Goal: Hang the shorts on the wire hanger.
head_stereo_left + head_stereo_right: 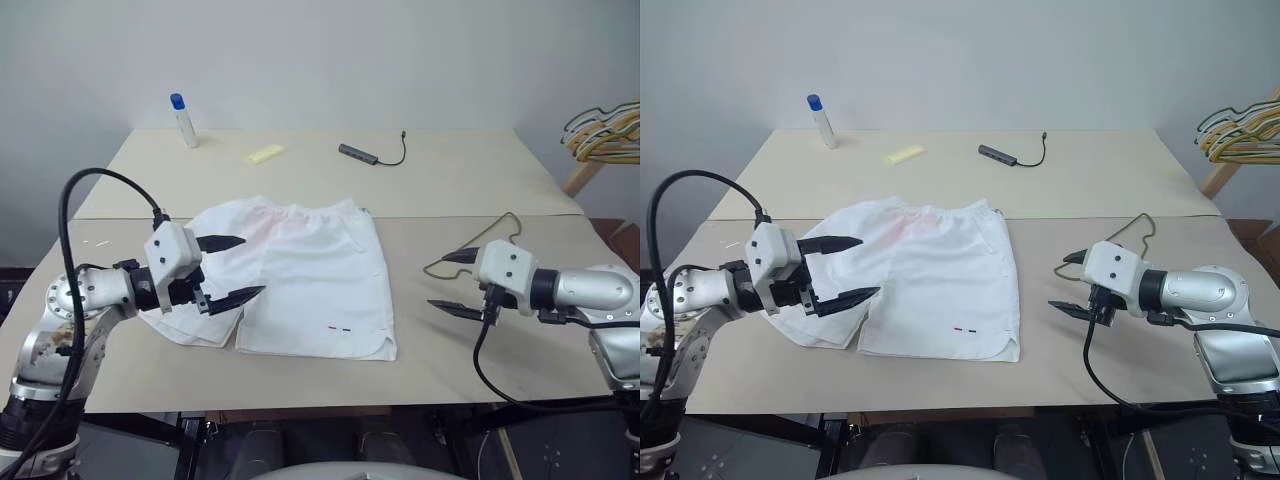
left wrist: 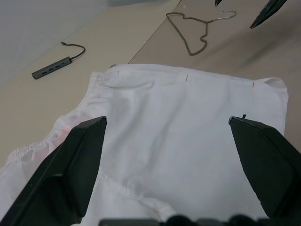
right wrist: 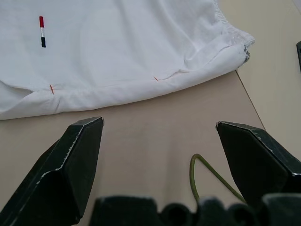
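Note:
The white shorts (image 1: 310, 260) lie flat on the table's near half, waistband toward the far side, with a small red and dark mark (image 3: 42, 31) near one hem. The olive wire hanger (image 2: 190, 35) lies on the table to the right of the shorts, partly hidden behind my right gripper. My left gripper (image 1: 250, 266) hovers open over the left leg of the shorts, nothing between its fingers. My right gripper (image 1: 438, 281) is open and empty above bare table between the shorts' right edge and the hanger, whose wire (image 3: 207, 170) shows between its fingers.
At the far side of the table (image 1: 480, 170) stand a white bottle with a blue cap (image 1: 184, 120), a yellow slip (image 1: 265, 153) and a dark adapter with a cable (image 1: 360, 153). A bunch of hangers on a wooden rack (image 1: 605, 130) stands off the right edge.

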